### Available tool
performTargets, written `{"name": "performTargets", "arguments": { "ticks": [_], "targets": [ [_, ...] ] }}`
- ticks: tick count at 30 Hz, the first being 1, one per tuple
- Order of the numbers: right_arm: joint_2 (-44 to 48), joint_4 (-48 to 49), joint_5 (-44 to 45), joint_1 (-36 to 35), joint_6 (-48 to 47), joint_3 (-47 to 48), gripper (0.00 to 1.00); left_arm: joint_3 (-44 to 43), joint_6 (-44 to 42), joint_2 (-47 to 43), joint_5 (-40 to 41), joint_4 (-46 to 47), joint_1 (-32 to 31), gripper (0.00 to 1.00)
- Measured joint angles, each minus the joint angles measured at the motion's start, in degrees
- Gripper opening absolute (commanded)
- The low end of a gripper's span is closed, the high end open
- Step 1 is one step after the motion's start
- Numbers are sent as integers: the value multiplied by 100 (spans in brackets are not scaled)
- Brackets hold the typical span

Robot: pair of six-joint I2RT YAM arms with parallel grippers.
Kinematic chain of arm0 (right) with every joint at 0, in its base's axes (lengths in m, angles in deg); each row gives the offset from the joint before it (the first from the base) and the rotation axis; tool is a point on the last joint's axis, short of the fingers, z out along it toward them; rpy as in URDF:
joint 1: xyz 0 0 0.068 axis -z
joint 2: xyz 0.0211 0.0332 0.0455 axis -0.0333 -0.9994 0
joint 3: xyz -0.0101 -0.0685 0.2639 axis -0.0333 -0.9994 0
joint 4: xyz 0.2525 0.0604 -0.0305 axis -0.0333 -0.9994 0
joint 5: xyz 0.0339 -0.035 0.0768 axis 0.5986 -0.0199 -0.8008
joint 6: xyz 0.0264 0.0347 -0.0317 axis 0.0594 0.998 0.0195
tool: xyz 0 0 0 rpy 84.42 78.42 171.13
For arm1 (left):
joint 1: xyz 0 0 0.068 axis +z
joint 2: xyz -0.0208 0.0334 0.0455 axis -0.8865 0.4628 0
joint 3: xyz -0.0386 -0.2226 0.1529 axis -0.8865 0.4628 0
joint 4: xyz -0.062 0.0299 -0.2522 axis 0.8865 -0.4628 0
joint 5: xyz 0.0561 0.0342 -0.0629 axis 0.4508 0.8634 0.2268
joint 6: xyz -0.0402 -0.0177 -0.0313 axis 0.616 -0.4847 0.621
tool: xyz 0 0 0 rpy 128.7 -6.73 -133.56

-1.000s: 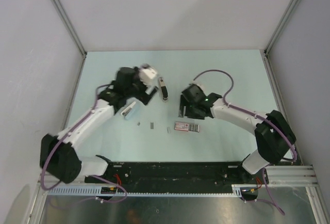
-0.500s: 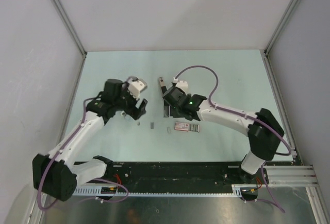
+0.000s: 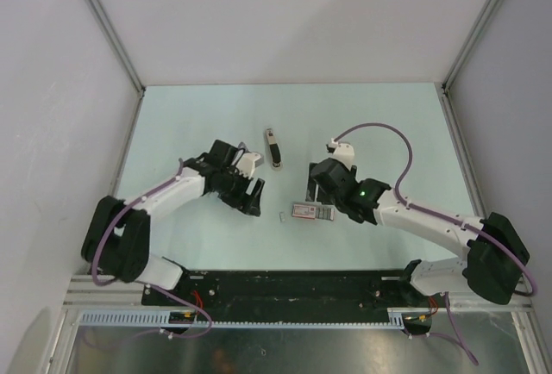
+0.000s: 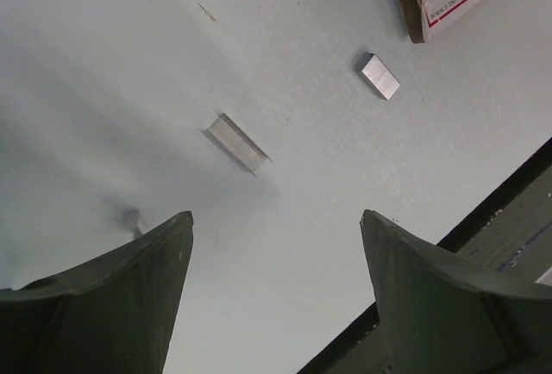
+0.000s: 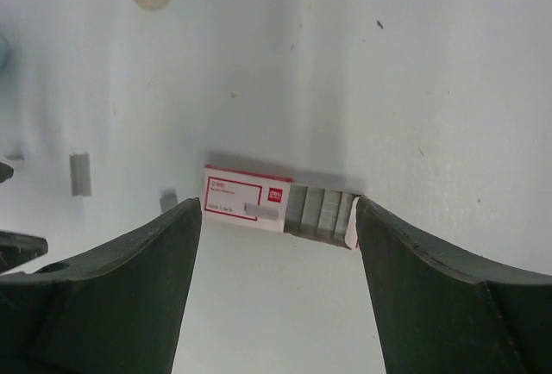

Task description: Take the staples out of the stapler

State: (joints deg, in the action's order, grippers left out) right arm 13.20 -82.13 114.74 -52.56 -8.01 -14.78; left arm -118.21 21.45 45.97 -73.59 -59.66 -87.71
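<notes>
Left pincer [image 4: 276, 219]: spread wide, empty, above the table [image 3: 172, 115].
Right pincer [image 5: 277, 206]: likewise spread wide, gripping nothing, poised over the staple box [image 5: 246, 199].
Stapler [image 3: 274, 147]: flat on the table, untouched; beyond both pincers and between them, right of the left one, left of the right one, apart from each.
Loose staples: one strip [image 4: 237, 143] just ahead of the left fingertips, a shorter strip [image 4: 379, 76] farther out, near the box.
Risk, strip: thin and flat against the table, so probably skidding away or breaking apart under closing fingers.
Risk, box: open end with strips poking out; a knock from the right pincer likely to spill them.
Risk, arms: both crowded into one small patch; possible clash on any reach toward the stapler.
Look of the stapler: slim, dark, with a pale far end; seemingly shut, though too small to say for sure; contents not visible.
</notes>
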Motion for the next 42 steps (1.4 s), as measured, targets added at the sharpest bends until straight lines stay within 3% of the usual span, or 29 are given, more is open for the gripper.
{"name": "performTargets", "arguments": {
  "ticks": [9,22,30,42],
  "targets": [
    [210,282,203,-219,0,-407,66,-457,763,1003,103,-39,-254,75],
    [291,627,269,-219,-44,-457,54,-721,1097,1526,662,-28,-256,61],
    [310,656,267,-219,-46,-516,51,-876,1150,1725,699,9,-256,36],
    [378,656,262,-216,-46,-518,50,-874,1147,1720,1143,17,-538,33]
  ]
}}
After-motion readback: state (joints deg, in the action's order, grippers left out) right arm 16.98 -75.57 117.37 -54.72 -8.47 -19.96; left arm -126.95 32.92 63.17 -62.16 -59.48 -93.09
